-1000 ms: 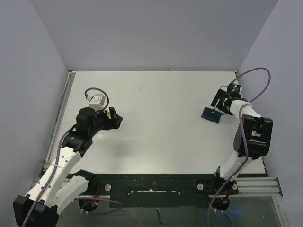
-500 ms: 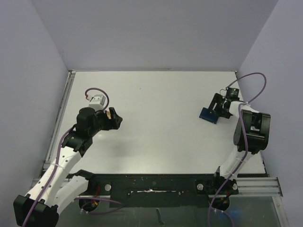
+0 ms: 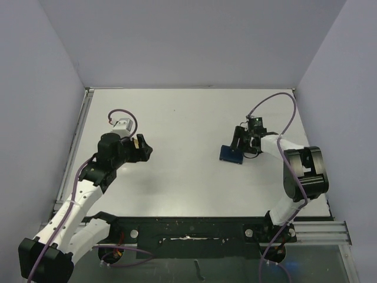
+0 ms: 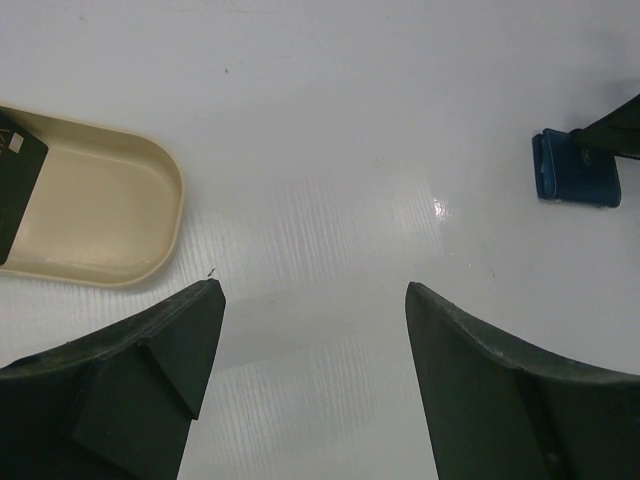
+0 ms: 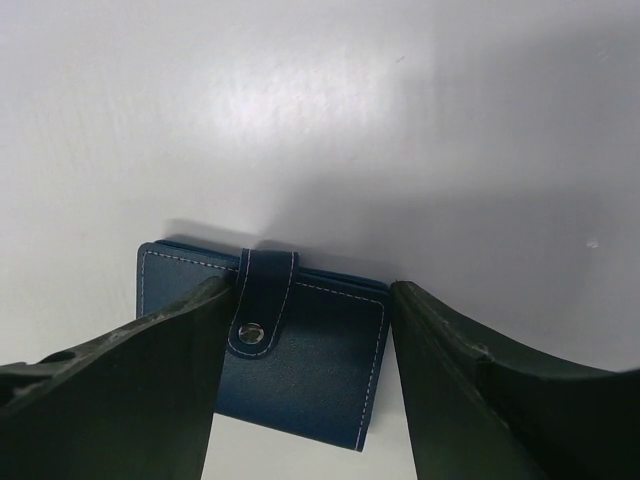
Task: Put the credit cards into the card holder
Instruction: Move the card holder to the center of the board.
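The card holder (image 3: 231, 154) is a shut navy wallet with a snap tab, lying flat right of the table's middle. It also shows in the right wrist view (image 5: 300, 350) and the left wrist view (image 4: 575, 170). My right gripper (image 3: 237, 147) is open over it; the left finger (image 5: 150, 370) lies over its left part and the right finger (image 5: 470, 380) stands at its right edge. A black credit card (image 4: 15, 180) lies in a beige tray, cut off by the frame. The tan card is out of view. My left gripper (image 3: 145, 150) is open and empty.
The beige shallow tray (image 4: 110, 215) sits on the table ahead and left of my left gripper. The table's side rails run along the left and right edges, with walls behind them.
My right gripper has moved left toward the table's middle, and the card holder has slid along with it. The left arm has barely moved.
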Robot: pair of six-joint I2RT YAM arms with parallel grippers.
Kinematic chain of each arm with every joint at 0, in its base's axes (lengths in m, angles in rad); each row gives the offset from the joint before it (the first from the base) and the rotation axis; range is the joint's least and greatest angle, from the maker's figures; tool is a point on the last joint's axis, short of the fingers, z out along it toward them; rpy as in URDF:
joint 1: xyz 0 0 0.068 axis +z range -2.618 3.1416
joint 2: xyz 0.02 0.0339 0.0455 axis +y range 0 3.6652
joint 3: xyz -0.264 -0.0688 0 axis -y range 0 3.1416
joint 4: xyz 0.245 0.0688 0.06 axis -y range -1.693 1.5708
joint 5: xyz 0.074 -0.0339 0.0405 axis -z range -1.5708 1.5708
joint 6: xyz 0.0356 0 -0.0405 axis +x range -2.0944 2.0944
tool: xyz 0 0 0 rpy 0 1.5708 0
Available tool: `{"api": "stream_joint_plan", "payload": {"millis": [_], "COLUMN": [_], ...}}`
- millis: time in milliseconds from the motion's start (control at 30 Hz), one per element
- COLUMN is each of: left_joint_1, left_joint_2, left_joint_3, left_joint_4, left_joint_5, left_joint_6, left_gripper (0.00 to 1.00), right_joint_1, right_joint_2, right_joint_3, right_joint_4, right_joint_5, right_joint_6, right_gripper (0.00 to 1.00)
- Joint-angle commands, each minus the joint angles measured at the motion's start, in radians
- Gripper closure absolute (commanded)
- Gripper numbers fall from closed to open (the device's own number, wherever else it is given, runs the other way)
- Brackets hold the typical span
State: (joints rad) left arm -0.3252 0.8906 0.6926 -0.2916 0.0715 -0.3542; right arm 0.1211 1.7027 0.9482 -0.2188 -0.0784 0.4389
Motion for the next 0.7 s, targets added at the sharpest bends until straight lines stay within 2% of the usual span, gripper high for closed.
{"api": "stream_joint_plan", "payload": {"millis": [0, 200, 367, 533, 667], "left_joint_1": [0.005, -0.004, -0.05, -0.147, -0.232], "left_joint_2": [0.003, 0.037, 0.116, 0.144, 0.158], "left_joint_3": [0.042, 0.056, 0.079, 0.041, -0.001], "left_joint_4": [0.022, -0.004, -0.03, 0.043, 0.147], "left_joint_5": [0.005, 0.023, 0.108, 0.185, 0.18], "left_joint_6": [0.015, 0.01, -0.038, -0.172, -0.292], "left_gripper": [0.28, 0.3, 0.33, 0.4, 0.42], "right_joint_1": [0.098, 0.216, 0.323, 0.453, 0.546], "right_joint_2": [-0.067, -0.148, -0.233, -0.285, -0.288], "right_joint_3": [-0.047, -0.108, -0.178, -0.215, -0.227], "right_joint_4": [-0.042, -0.025, 0.021, 0.056, 0.053], "right_joint_5": [0.019, 0.028, 0.001, -0.003, 0.026], "right_joint_6": [0.139, 0.308, 0.416, 0.459, 0.478], "right_gripper": [0.39, 0.39, 0.33, 0.33, 0.38]}}
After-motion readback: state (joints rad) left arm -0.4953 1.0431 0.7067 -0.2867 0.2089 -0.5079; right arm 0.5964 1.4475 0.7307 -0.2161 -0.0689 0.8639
